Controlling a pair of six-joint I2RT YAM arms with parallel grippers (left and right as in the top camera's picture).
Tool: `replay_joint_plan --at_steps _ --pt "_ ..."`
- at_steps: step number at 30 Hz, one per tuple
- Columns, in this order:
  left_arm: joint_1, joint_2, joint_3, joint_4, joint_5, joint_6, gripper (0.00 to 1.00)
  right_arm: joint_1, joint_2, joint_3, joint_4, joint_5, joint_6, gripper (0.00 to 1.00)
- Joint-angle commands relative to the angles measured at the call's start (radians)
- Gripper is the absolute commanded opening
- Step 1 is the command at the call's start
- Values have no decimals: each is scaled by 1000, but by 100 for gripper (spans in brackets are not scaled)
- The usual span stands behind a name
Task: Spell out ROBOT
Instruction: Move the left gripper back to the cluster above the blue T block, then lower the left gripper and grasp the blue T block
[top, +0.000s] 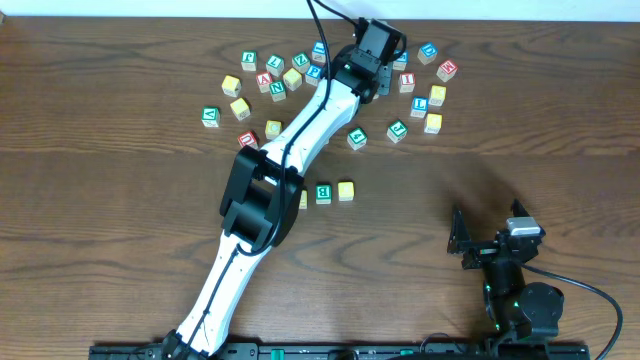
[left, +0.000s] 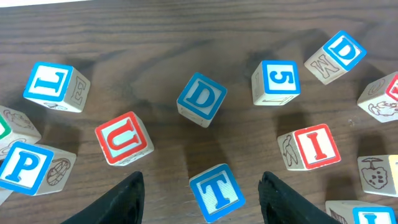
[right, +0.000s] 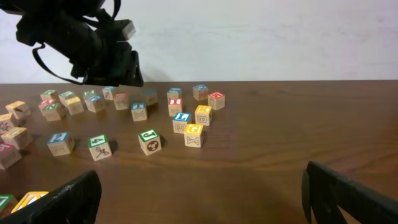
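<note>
Left wrist view: the blue-letter T cube (left: 216, 193) sits flat on the dark wood bench (left: 155, 68) between the spread fingers of the left hand (left: 202, 180), touching neither, its T upright to the camera and leaning slightly left. Overhead, the green-letter B cube (top: 323, 192) and a yellow-faced cube (top: 345, 190) lie just beside each other in a side-to-side row, well apart from that hand. The right hand (right: 200, 174) is released and empty, and a white wall (right: 249, 37) backs the bench.

Red U cube (left: 123, 138), wooden table (left: 155, 37)
</note>
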Motion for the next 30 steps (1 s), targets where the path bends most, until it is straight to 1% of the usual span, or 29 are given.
replay_joint_plan --at_steps 1,11,25,30 --pt "0 21 23 20 -24 5 58 4 -6 -3 -3 1 -15 99" --pt "-5 85 23 34 -24 -25 58 4 -6 -3 -3 1 -15 99" --pt "-22 122 23 26 -24 -24 57 4 -6 -3 -3 1 -15 99" --pt "-26 121 23 23 -28 -24 39 4 -6 -3 -3 1 -15 99"
